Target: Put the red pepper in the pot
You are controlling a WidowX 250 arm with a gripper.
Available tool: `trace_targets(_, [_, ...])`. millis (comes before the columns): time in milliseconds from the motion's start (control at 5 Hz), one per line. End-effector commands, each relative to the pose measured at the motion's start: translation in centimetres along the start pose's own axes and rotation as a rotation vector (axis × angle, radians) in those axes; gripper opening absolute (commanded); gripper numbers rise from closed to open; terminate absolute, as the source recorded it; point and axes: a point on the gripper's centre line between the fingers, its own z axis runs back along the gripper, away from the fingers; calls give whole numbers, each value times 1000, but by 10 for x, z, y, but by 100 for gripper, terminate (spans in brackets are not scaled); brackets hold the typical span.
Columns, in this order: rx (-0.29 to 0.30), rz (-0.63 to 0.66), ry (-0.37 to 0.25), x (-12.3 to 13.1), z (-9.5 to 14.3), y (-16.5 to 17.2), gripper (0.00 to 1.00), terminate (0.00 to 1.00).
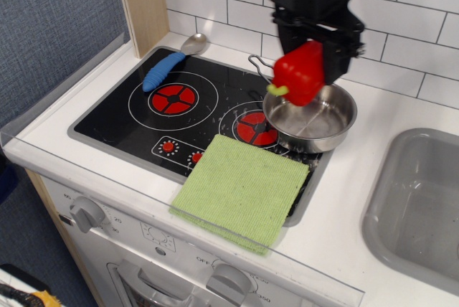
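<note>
The glossy red pepper (pixel 300 73) with a yellow-green stem hangs in the air, held by my black gripper (pixel 313 52), which is shut on it. The pepper is above the near left rim of the pot (pixel 319 128), a shallow shiny steel pan with a thin wire loop handle at its far left. The pot stands at the right back of the black stovetop (pixel 143 117) and looks empty.
A green cloth (pixel 242 189) lies on the stove's front right corner. A spoon with a blue handle (pixel 163 69) lies at the back left. A grey sink basin (pixel 423 206) is at the right. A wooden post and tiled wall stand behind.
</note>
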Motion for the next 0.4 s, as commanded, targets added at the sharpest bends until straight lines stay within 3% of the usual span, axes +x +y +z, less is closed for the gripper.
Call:
trace_targets(0, [50, -18, 34, 9, -23, 4, 100, 0])
trace_targets(200, [57, -8, 58, 8, -28, 11, 100, 0])
